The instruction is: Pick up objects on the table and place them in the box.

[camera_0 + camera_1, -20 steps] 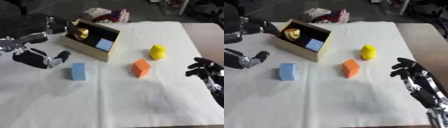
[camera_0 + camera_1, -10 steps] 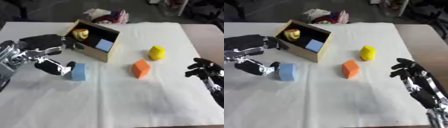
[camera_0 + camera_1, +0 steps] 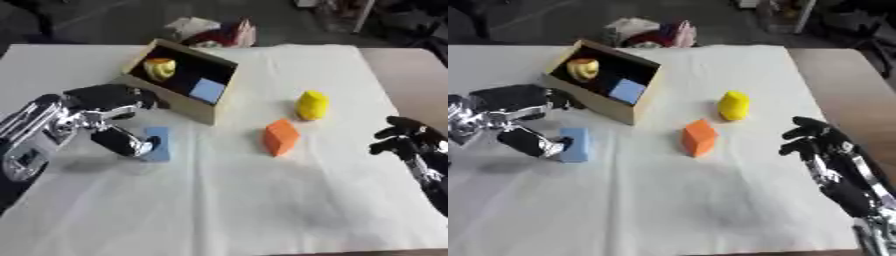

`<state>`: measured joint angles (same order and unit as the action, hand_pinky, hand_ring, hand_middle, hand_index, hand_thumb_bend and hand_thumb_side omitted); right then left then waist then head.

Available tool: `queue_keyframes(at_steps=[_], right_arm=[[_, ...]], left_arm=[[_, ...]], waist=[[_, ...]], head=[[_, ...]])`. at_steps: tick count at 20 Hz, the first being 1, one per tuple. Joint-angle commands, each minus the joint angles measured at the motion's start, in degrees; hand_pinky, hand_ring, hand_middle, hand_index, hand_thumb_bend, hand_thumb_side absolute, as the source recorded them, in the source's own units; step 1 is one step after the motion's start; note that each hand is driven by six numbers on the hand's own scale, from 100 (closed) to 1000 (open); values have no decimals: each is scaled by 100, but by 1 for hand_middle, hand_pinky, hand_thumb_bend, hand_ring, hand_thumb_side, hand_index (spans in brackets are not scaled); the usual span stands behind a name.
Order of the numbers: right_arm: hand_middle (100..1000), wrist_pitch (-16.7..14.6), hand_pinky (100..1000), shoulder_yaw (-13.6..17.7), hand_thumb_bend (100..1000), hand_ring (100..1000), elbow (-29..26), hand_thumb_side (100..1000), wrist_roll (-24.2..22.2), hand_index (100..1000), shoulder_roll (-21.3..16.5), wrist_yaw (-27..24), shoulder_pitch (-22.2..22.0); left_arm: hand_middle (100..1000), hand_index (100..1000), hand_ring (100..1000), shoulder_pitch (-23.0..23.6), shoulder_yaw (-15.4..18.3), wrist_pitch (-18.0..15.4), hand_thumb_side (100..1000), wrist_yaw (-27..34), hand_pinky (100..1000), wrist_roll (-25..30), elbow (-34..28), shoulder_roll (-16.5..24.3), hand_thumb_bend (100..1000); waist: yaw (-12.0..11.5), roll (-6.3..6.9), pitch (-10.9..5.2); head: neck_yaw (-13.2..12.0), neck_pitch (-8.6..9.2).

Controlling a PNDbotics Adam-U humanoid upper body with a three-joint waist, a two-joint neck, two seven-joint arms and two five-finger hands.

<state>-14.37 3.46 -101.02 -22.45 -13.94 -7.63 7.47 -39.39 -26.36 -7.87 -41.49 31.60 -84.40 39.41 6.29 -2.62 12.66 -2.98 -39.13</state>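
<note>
Left eye view: your left hand (image 3: 109, 117) at blue block (image 3: 158, 143) near box (image 3: 179, 105), fingers curled, thumb near it, not clamped yet. Close, lift, drop it in. Right hand (image 3: 820, 145) idle, fingers relaxed. Orange block (image 3: 281, 137), yellow thing (image 3: 311, 105) wait on surface (image 3: 227, 200).

One open tan cardboard box (image 3: 185, 97). Two light blue blocks, one on the tabletop (image 3: 158, 143), one boxed (image 3: 208, 90). One orange block (image 3: 281, 137). Two yellow rounded objects (image 3: 311, 105), (image 3: 159, 69).

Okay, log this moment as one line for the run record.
left hand: open at blue block | right hand: idle | box: two items inside | orange block, yellow object: on table
</note>
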Motion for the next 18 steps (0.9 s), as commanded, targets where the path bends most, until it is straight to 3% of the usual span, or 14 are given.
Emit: queue_keyframes(at_steps=[1, 4, 7, 11, 12, 14, 18], right_arm=[[665, -5, 742, 21, 100, 604, -74, 470, -17, 861, -111, -9, 20], [665, -4, 742, 20, 100, 604, -73, 470, -19, 861, -107, -11, 16], [666, -5, 742, 22, 100, 604, -72, 470, -18, 861, -103, -11, 14], [666, -6, 742, 23, 100, 604, -69, 470, -20, 861, -100, -8, 14], [666, -6, 742, 26, 100, 603, -68, 470, -18, 861, -101, -6, 11], [666, -6, 742, 34, 100, 603, -67, 470, -9, 861, -107, -3, 6], [666, -3, 743, 31, 100, 604, -67, 470, -10, 861, -119, 5, -3]], left_arm=[[837, 957, 829, -103, 34, -118, 523, -216, 832, 3, 103, 25, 340], [823, 949, 818, -102, 45, -129, 471, -349, 822, -101, 289, -54, 333], [769, 912, 775, -93, 26, -113, 341, -377, 790, -262, 456, -134, 294], [621, 826, 666, -78, -20, -142, 319, -199, 733, -269, 477, -140, 158], [581, 800, 630, -77, -4, -137, 306, -129, 721, -267, 397, -109, 107], [516, 756, 581, -80, 75, -59, 283, 169, 695, -265, 139, -16, 100], [492, 740, 557, -239, 359, 321, 266, 843, 675, -319, -481, 253, 100]], waist=[[2, 5, -88], [2, -1, -89], [3, -7, -89], [14, -8, -86], [16, -6, -85], [14, 0, -85], [2, 23, -98]], head=[[-10, 53], [-15, 53], [-15, 56], [-22, 57], [-21, 54], [-15, 49], [-10, 39]])
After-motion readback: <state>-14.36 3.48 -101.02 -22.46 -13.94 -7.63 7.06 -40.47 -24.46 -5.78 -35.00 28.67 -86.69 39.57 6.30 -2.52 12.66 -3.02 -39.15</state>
